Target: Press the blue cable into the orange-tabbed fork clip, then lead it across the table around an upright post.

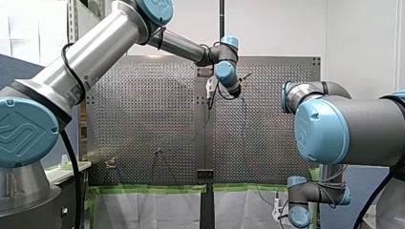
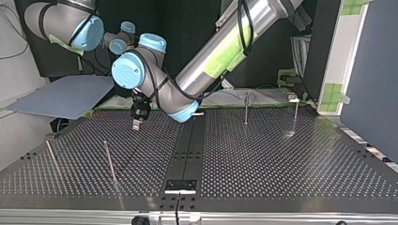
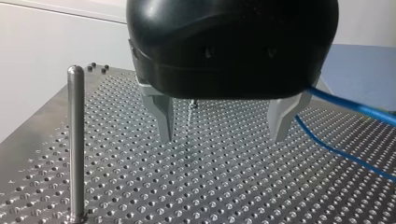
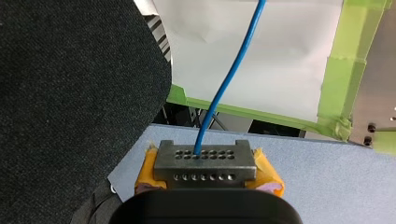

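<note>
My left gripper (image 3: 223, 136) is open, and its two metal fingers (image 3: 163, 116) hang just above the perforated table (image 3: 224, 186) with nothing between them. The blue cable (image 3: 346, 104) runs past its outer finger and lies on the plate. An upright post (image 3: 76, 140) stands beside the gripper. In the top view my left gripper (image 2: 136, 123) hovers at the far left-centre. My right gripper (image 4: 205, 154), with yellow pads, is shut on the blue cable (image 4: 229, 79), off the table over a blue-grey sheet. A small clip (image 2: 293, 97) sits at the top view's far right; I cannot see any tab colour on it.
Further posts stand on the table: two (image 2: 109, 161) (image 2: 52, 157) at the top view's near left and two (image 2: 246, 108) (image 2: 295, 117) at the far right. A black strip (image 2: 187, 145) runs down the middle. Green tape (image 4: 348, 70) edges the table.
</note>
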